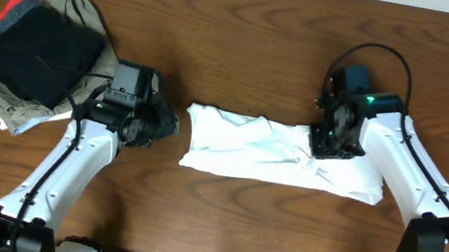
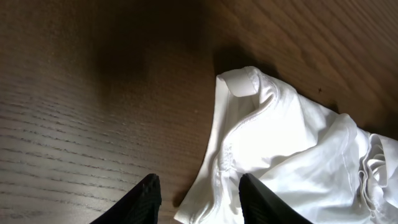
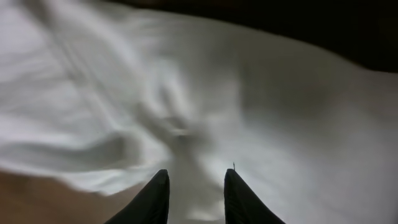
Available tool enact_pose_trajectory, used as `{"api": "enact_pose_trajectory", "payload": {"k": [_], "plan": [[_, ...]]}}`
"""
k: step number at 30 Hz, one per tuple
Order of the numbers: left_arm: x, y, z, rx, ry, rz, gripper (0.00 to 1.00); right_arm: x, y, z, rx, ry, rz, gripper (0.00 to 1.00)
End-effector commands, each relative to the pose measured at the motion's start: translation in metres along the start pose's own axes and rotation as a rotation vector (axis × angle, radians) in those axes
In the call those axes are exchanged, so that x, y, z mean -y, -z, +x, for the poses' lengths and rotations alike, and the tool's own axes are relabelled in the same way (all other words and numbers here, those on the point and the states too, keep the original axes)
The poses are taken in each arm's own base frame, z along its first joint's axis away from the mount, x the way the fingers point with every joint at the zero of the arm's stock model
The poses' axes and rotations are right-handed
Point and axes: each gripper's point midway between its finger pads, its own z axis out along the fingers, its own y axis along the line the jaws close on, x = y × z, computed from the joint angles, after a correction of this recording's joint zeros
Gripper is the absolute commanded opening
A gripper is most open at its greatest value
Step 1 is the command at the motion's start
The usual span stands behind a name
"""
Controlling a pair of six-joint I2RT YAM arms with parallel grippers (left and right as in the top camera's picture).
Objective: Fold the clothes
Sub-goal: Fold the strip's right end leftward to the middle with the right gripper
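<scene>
Brown wooden table [image 1: 252,20] with a pile of folded garments [image 1: 27,63]
The pile lies at about 9 o'clock on the table, near the edge. A black garment [image 1: 43,52] is on top. A khaki garment [image 1: 72,1] lies under it and shows at 12 and 6 o'clock of the pile. A red garment [image 1: 18,6] shows at 11 o'clock.

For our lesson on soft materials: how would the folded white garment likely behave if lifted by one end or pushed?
Probably floppy: the white garment lies in soft wrinkles, so it should sag and unfold. Likely light: the fabric looks thin. Pushed, it may bunch rather than slide on the table.
</scene>
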Motion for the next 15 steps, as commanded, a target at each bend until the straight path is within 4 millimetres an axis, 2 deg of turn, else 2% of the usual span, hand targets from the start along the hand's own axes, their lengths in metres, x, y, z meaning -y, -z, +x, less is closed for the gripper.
{"api": "enact_pose_trajectory", "payload": {"k": [1,8,15], "plan": [[-0.002,0.004,-0.002,0.017,-0.014,-0.006,0.44,0.036,0.006,-0.003,0.038,-0.102,0.161,0.28],[-0.002,0.004,-0.002,0.017,-0.014,-0.007,0.44,0.048,0.006,-0.001,0.045,-0.199,0.226,0.25],[-0.002,0.004,-0.002,0.017,-0.014,-0.007,0.44,0.018,-0.016,0.021,-0.029,-0.142,0.091,0.25]]}}
